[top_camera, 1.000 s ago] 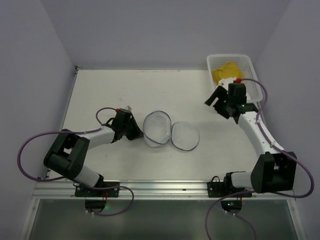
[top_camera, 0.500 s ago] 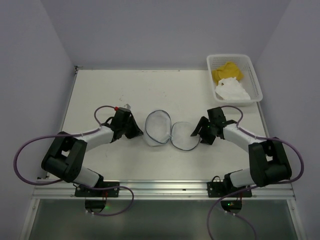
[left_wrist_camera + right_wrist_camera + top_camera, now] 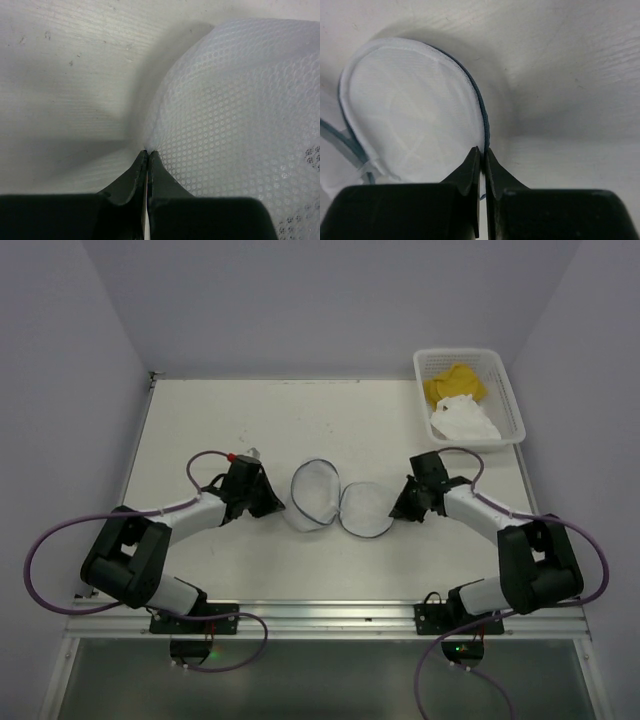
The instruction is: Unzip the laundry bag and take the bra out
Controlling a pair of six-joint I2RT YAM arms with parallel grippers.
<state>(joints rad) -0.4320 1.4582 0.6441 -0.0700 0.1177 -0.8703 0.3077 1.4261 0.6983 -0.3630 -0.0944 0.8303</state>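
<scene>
Swung right pincer (image 3: 482,150) back from basket (image 3: 465,352) at 1 o'clock; now clamped shut on bag (image 3: 318,496) rim at 3 o'clock, middle of surface (image 3: 220,420). Pinching mesh at 9 o'clock with left pincer (image 3: 148,153). Looks emptied: probably bra (image 3: 462,422) in basket.

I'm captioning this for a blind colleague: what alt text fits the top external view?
Two robot arms grip opposite edges of the laundry bag, a two-lobed white mesh pouch lying on the table: left gripper at its left, right gripper at its right. A white lattice basket holding yellow cloth and white cloth sits at the far right corner.
</scene>
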